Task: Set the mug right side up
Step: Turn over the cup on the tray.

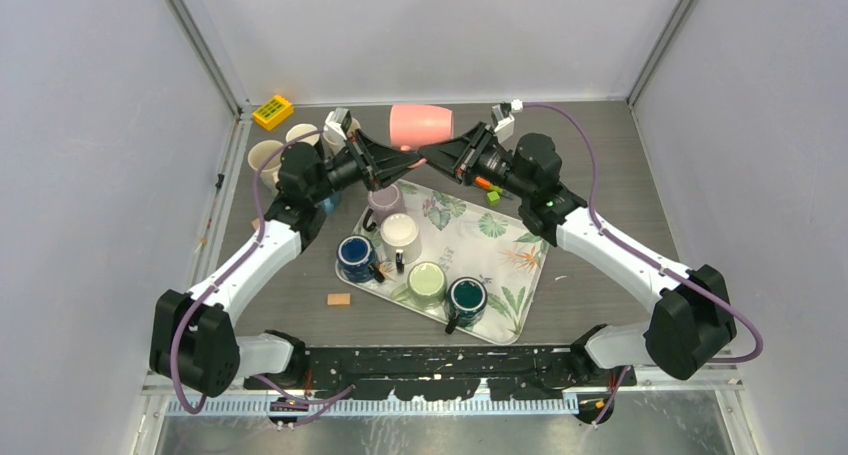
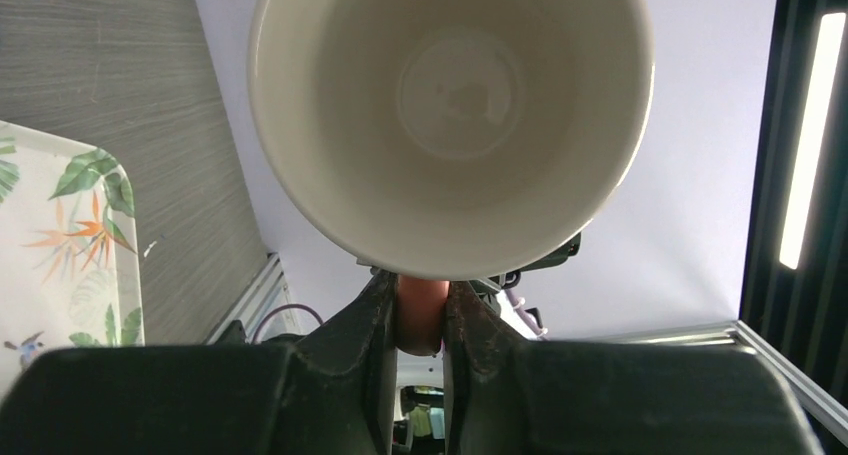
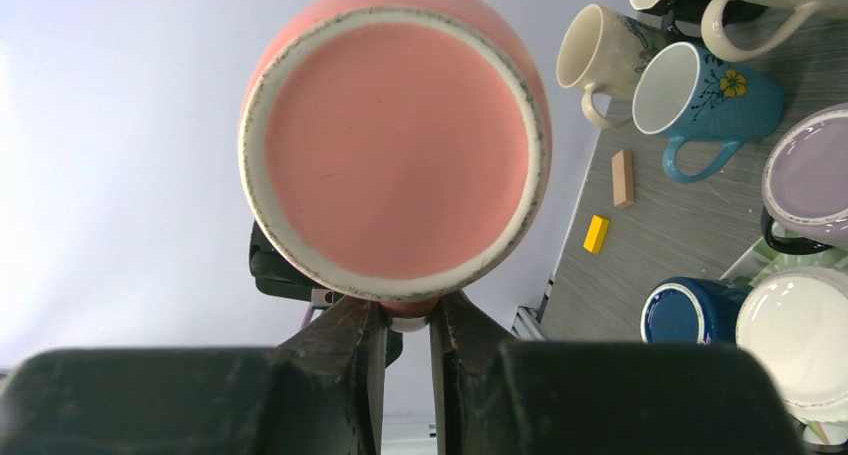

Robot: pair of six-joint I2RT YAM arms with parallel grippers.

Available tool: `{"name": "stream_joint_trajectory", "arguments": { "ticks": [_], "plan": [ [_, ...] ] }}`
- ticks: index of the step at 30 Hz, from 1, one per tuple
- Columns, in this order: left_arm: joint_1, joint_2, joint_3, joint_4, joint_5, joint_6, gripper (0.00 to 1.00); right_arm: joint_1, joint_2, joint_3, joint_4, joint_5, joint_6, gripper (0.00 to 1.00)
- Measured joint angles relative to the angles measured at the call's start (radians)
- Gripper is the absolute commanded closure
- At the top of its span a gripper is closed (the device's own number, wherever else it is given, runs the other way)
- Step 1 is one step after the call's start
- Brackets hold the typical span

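Mug (image 1: 420, 125) sideways above pincers. Left pincer (image 2: 421, 310), right pincer (image 3: 408, 320) both clamped on handle (image 3: 408, 307). Likely glazed ceramic: rigid, slick, breakable, weighty. Handle safest hold.

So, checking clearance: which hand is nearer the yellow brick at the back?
Left. The left hand is right of the yellow brick, gripping the pink mug; the right hand grips it from farther right.
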Motion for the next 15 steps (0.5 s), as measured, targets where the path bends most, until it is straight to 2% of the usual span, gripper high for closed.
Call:
{"name": "stream_joint_trajectory", "arguments": {
  "ticks": [4, 6, 10, 12, 13, 15],
  "plan": [
    [0.0, 0.0, 0.0, 0.011, 0.003, -0.006, 1.0, -0.001, 0.0, -0.003, 0.01, -0.005, 0.006, 0.97],
    [0.0, 0.0, -0.001, 0.012, 0.005, -0.006, 0.99, -0.001, 0.0, -0.003, 0.01, -0.005, 0.006, 0.8],
    [0.0, 0.0, -0.001, 0.005, 0.005, 0.016, 0.99, -0.001, 0.0, -0.002, 0.001, -0.005, -0.006, 0.28],
    [0.0, -0.002, -0.001, -0.035, 0.002, 0.039, 1.0, 0.0, -0.003, -0.002, -0.018, -0.005, -0.027, 0.07],
    [0.0, -0.002, -0.001, -0.067, 0.001, 0.059, 1.0, 0.0, -0.005, -0.001, -0.032, -0.002, -0.048, 0.01],
    [0.0, -0.002, -0.001, -0.114, -0.002, 0.087, 1.0, 0.002, -0.016, 0.0, -0.071, 0.006, -0.079, 0.0]
  ]
}}
